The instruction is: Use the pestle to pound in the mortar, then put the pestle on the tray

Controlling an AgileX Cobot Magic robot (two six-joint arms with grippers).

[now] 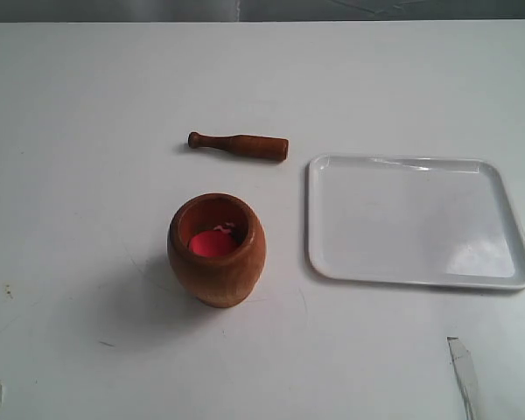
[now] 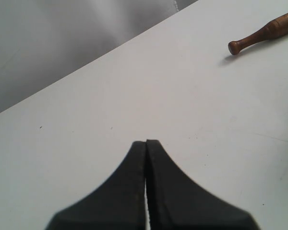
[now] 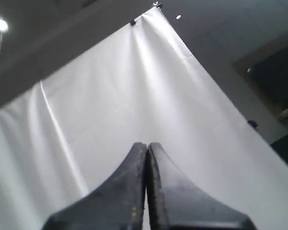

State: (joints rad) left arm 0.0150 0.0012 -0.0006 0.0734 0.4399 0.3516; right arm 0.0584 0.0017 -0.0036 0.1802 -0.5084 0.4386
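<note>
The reddish-brown wooden mortar stands upright near the table's middle, with something bright red-pink inside it. The dark-brown pestle lies flat on the table behind the mortar, knob end pointing left; its knob end also shows in the left wrist view. The white tray rests to the right of the mortar with nothing on it. My left gripper is shut and holds nothing, hovering over bare table away from the pestle. My right gripper is shut too, tilted up toward a hanging white curtain. No part of the grippers shows in the exterior view.
The white table reaches a far edge with a grey backdrop behind it. In the right wrist view a dark area lies beyond the white curtain's edge.
</note>
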